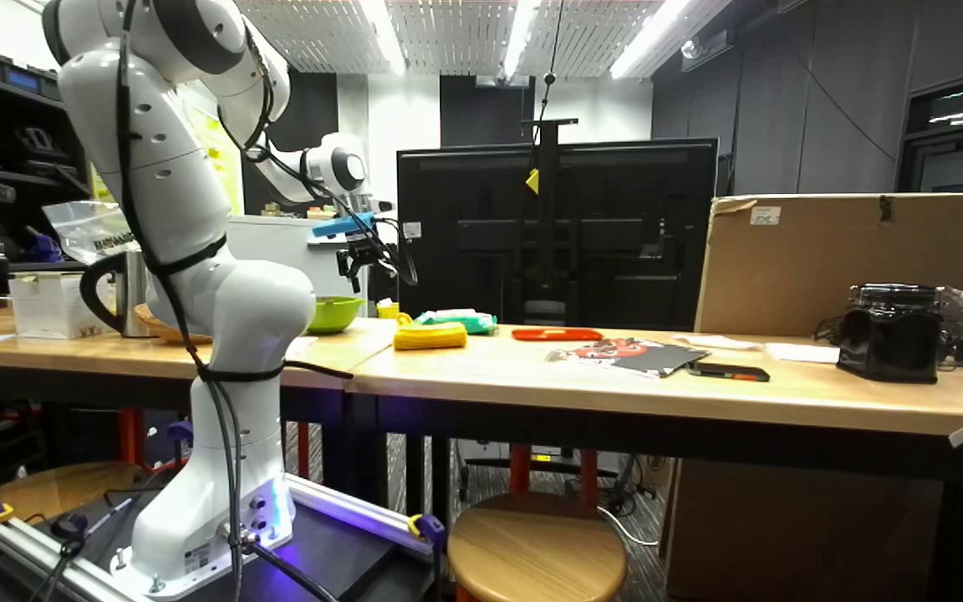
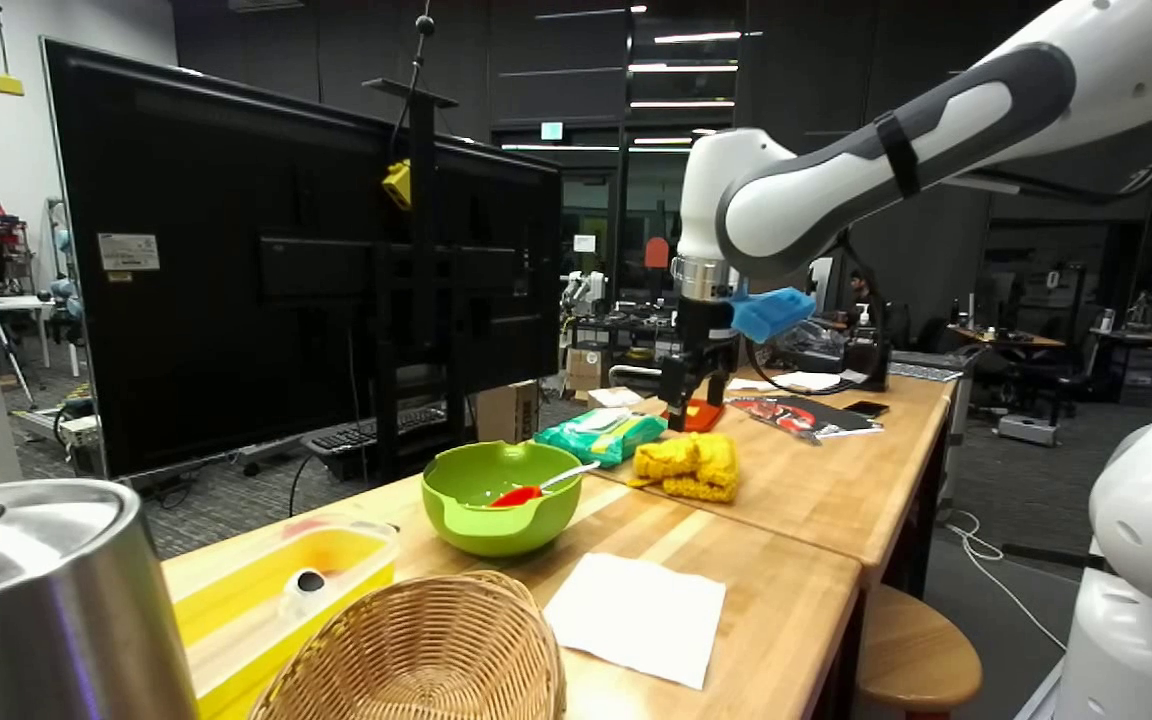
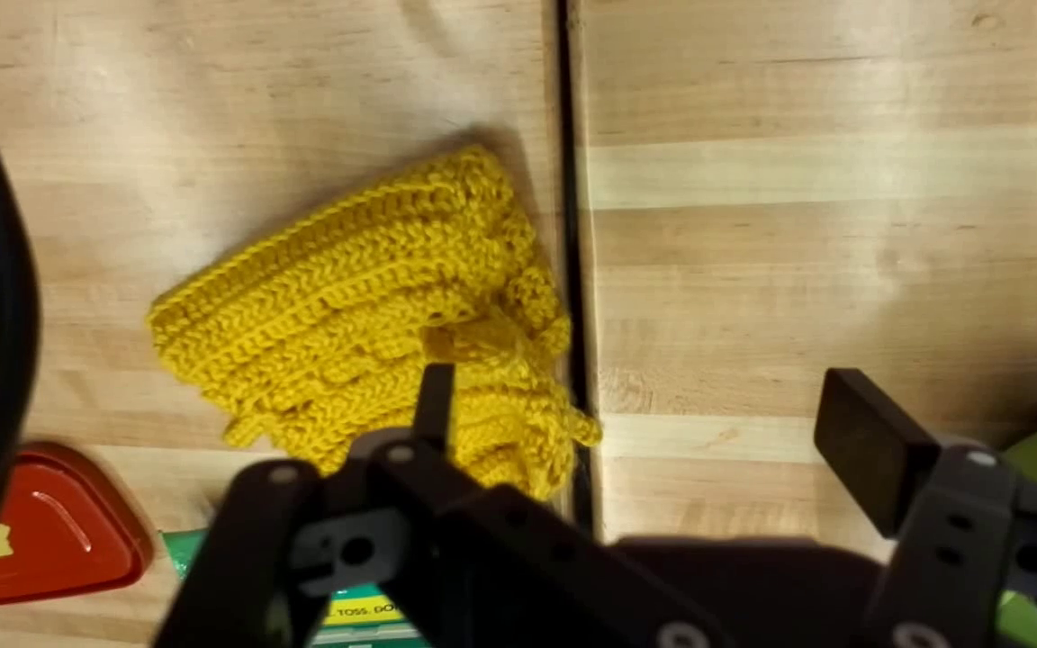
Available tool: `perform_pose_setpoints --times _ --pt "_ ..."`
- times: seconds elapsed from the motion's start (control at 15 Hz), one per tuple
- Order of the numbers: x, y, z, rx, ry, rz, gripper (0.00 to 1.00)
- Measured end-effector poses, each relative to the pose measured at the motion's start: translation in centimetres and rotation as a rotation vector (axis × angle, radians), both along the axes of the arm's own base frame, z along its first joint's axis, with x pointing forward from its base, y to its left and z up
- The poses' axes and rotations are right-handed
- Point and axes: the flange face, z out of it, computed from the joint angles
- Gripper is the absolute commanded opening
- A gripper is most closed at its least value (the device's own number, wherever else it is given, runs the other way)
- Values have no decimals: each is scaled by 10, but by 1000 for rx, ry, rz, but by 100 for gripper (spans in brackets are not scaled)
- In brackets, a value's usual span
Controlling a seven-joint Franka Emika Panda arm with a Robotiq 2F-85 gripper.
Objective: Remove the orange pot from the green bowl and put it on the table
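The counter (image 2: 806, 500), a light wooden top in two sections meeting at a dark seam, serves as support and, by the task, as destination. The green bowl (image 2: 501, 532) stands upright on it, visible in both exterior views; its mouth faces up, so an approach from above is probably the easiest way in. The hand (image 3: 652, 427) hangs pointing down near the seam, its fingers spread wide with nothing held between them, presumably in readiness to straddle something small. In the wrist view the bowl lies beyond one finger, so a sideways shift seems necessary before any descent. The yellow knitted bundle (image 3: 347, 297) lies below the hand, apparently untouched, as the task has no use for it. The orange spoon (image 2: 516, 496) rests inside the bowl; its pale handle slants up past the rim, which appears to prop it and may present the simplest hold.
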Motion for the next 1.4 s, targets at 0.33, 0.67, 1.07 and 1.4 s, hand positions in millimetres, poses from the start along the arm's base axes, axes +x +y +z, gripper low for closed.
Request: perform_pose_setpoints --times 0.33,0.67,1.07,1.4 --pt "0 0 0 0 0 0 100" --pt "0 1 1 -2 -7 15 100" --pt "8 11 13 10 -134 94 100" --pt "8 37 25 111 -223 154 100"
